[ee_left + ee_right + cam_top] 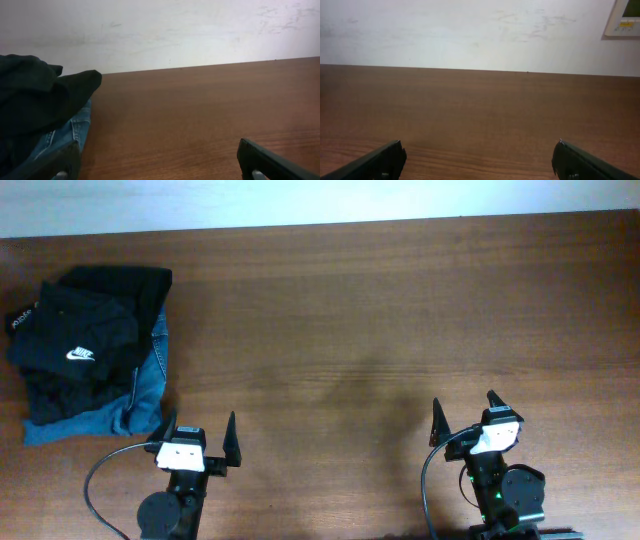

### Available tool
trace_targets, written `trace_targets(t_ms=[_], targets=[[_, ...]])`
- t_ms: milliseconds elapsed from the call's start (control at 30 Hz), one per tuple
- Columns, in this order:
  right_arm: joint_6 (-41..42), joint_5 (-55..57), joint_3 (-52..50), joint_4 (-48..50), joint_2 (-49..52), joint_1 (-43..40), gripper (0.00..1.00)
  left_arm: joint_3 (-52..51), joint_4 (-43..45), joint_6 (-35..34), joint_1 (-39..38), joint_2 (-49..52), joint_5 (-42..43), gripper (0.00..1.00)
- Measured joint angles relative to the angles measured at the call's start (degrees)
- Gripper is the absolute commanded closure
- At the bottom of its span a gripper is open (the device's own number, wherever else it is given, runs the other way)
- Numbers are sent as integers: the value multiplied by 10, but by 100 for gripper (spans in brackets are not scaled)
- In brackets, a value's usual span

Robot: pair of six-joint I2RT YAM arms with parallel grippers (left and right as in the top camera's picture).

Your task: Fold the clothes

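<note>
Rumpled heap of soft black clothes (pixel 85 330) over blue denim (pixel 150 375), white swoosh (pixel 79 355) on top, far-left of smooth wood-grain bench (pixel 380 310), left end effector (pixel 200 430) spread wide near the heap, right end effector (pixel 465 408) spread wide, well apart

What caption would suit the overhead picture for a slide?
Left gripper and right gripper open, empty; clothes heaped unfolded on the table's left side.
</note>
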Motion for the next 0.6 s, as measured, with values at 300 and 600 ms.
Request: trace_targets(t_ms=[300,600], targets=[[0,0,0,0,0,0,1,0,0,0,0,0,0,1],[0,11,0,0,0,0,1,0,0,0,0,0,0,1]])
